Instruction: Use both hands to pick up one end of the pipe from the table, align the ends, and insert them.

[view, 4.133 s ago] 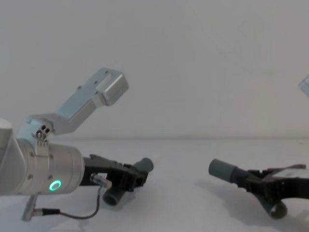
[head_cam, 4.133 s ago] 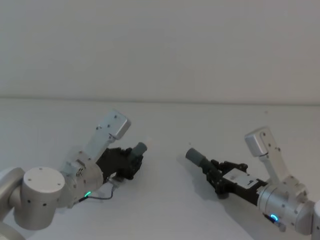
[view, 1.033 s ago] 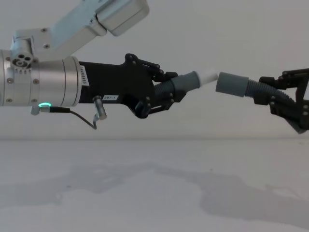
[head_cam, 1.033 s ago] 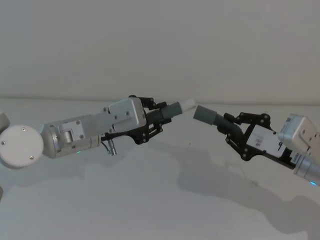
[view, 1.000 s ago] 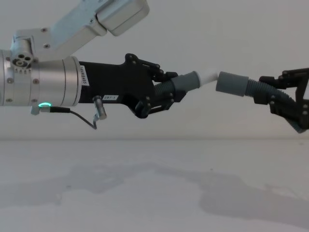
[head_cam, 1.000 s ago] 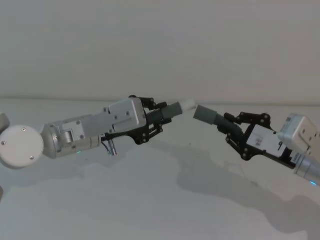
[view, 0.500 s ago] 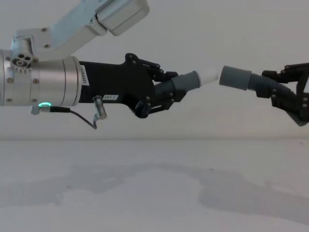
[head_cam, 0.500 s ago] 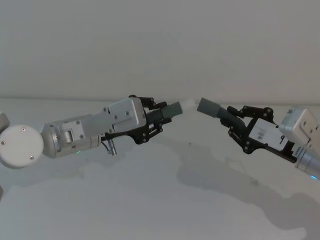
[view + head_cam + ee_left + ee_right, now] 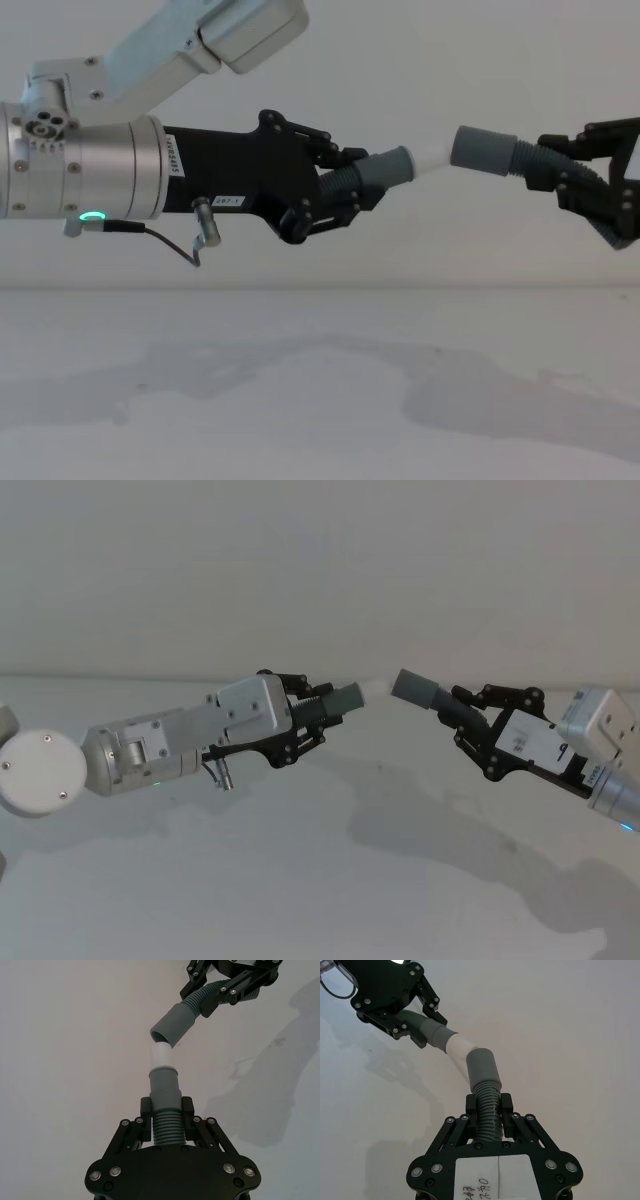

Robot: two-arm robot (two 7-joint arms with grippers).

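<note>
Both pipe pieces are held in the air above the white table. My left gripper is shut on the ribbed shorter piece; its grey cuff and white tip stick out to the right. My right gripper is shut on the other piece, whose wider cuff points left. In the left wrist view the wide cuff's mouth meets the white tip at an angle. I cannot tell whether the tip is inside.
The table below carries only the arms' shadows. A plain pale wall stands behind it.
My right gripper has lifted its piece slightly and brought the wide cuff left, closing the gap to the white tip. The left arm has stayed still.
</note>
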